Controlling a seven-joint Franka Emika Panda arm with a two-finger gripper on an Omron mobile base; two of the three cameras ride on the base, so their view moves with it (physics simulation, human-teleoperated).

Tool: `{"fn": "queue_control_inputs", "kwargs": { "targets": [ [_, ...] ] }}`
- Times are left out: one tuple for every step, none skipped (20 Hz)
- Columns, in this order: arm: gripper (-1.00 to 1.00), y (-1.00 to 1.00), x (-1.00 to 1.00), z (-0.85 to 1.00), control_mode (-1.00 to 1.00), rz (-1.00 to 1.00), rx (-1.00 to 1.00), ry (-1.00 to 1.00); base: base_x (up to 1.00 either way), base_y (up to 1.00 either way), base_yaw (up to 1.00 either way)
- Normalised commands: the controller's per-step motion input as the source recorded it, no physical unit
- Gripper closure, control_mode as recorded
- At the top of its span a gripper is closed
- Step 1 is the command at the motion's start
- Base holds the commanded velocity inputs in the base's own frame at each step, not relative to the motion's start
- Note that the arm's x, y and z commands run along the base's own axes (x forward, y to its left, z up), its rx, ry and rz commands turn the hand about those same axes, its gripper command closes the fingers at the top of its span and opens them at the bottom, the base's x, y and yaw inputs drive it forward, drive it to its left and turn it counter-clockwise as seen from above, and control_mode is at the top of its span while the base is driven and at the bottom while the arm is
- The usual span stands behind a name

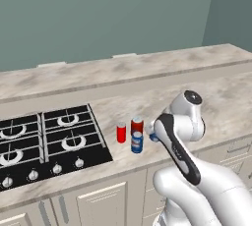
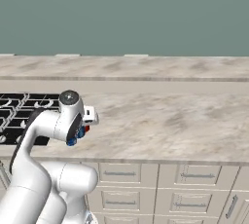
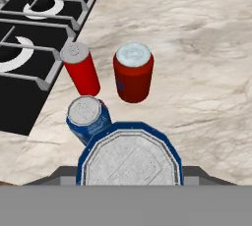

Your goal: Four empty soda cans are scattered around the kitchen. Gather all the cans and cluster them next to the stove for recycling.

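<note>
Right up close in the hand view, a blue-rimmed can point(image 3: 129, 157) with a silvery top sits between the gripper point(image 3: 129, 183)'s fingers, pinched and held above the counter point(image 3: 197, 72). Just beyond it stands a blue can point(image 3: 87, 119), upright on the marble. Farther on, two red cans stand upright side by side: a slim red can point(image 3: 81, 70) nearest the stove point(image 3: 29, 48), and a wider red can point(image 3: 133, 72) just beside it. All three cluster together right off the cooktop's edge.
</note>
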Motion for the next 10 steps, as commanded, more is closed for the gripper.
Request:
{"fn": "queue_control_inputs", "kwargs": {
  "targets": [
    [1.00, -0.02, 0.19, -0.21, -1.00, 0.00, 0.00, 0.00, 0.00, 0.00, 0.00],
    [1.00, -0.03, 0.20, -0.22, -1.00, 0.00, 0.00, 0.00, 0.00, 0.00, 0.00],
    [1.00, -0.06, 0.21, -0.22, -1.00, 0.00, 0.00, 0.04, 0.00, 0.00, 0.00],
    [1.00, -0.07, 0.22, -0.22, -1.00, 0.00, 0.00, 0.07, 0.00, 0.00, 0.00],
    [1.00, -0.06, 0.21, -0.22, -1.00, 0.00, 0.00, 0.05, 0.00, 0.00, 0.00],
    [1.00, -0.05, 0.19, -0.21, -1.00, 0.00, 0.00, 0.05, 0.00, 0.00, 0.00],
    [1.00, -0.04, 0.19, -0.20, -1.00, 0.00, 0.00, 0.05, 0.00, 0.00, 0.00],
    [1.00, -0.03, 0.19, -0.21, -1.00, 0.00, 0.00, 0.07, 0.00, 0.00, 0.00],
    [1.00, -0.01, 0.16, -0.20, -1.00, 0.00, 0.00, 0.10, 0.00, 0.00, 0.00],
    [1.00, 0.00, 0.12, -0.20, -1.00, 0.00, 0.00, 0.10, 0.00, 0.00, 0.00]
  ]
}}
